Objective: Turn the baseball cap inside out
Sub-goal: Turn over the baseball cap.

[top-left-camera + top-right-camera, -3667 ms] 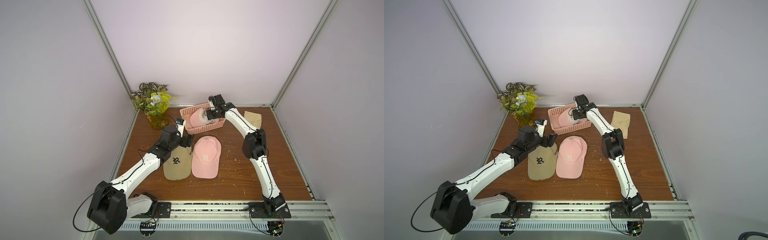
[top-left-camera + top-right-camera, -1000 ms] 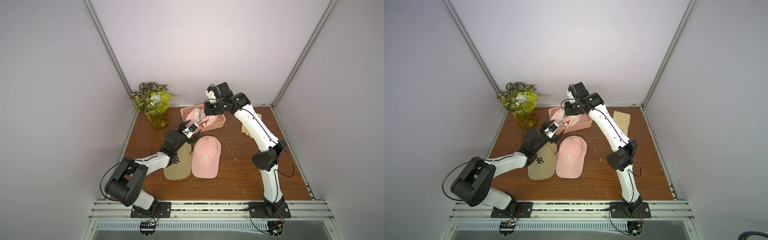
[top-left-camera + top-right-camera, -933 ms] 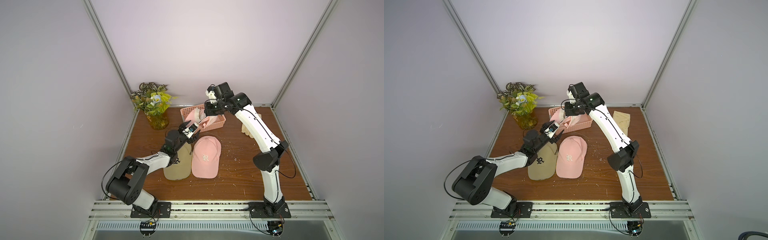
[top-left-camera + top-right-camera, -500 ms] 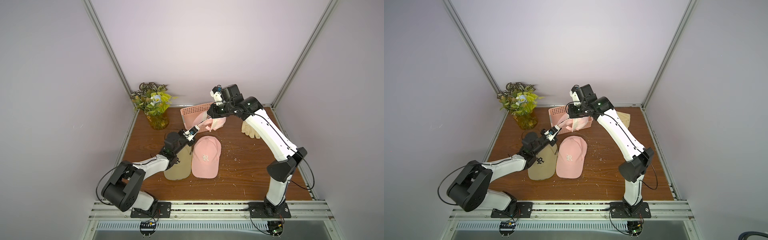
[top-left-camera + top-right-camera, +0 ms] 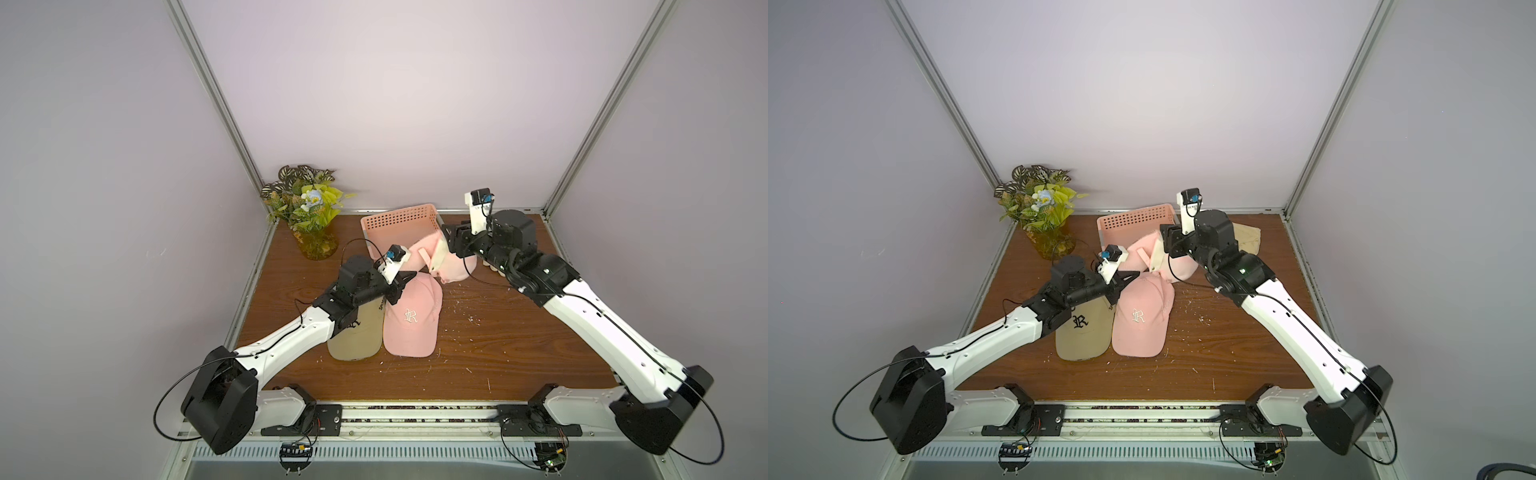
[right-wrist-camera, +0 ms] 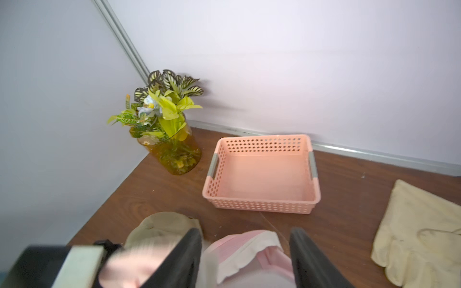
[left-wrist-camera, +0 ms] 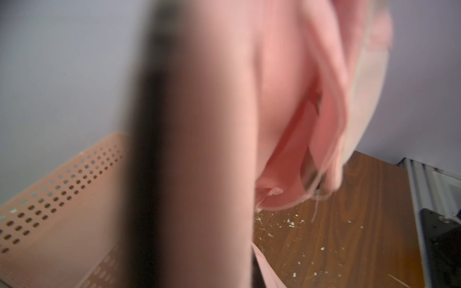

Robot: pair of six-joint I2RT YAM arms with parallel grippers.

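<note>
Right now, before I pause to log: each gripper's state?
Left gripper: shut, crumpled pink cap fabric at it, grip unclear.
Right gripper: open, above that cap.

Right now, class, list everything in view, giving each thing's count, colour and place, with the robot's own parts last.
crumpled cap: one, pink, in front of the basket
flat cap: one, pink, middle of the table
tan cap: one, tan, beside the flat cap
basket: one, pink, back of the table
plant: one, green and yellow, back corner
gloves: count unclear, cream, back of the table on the right arm's side
crumbs: many, white, scattered
table: one, brown wood
left hand: one, black, shut, at the crumpled cap's edge
right hand: one, black, open, above the crumpled cap
</note>
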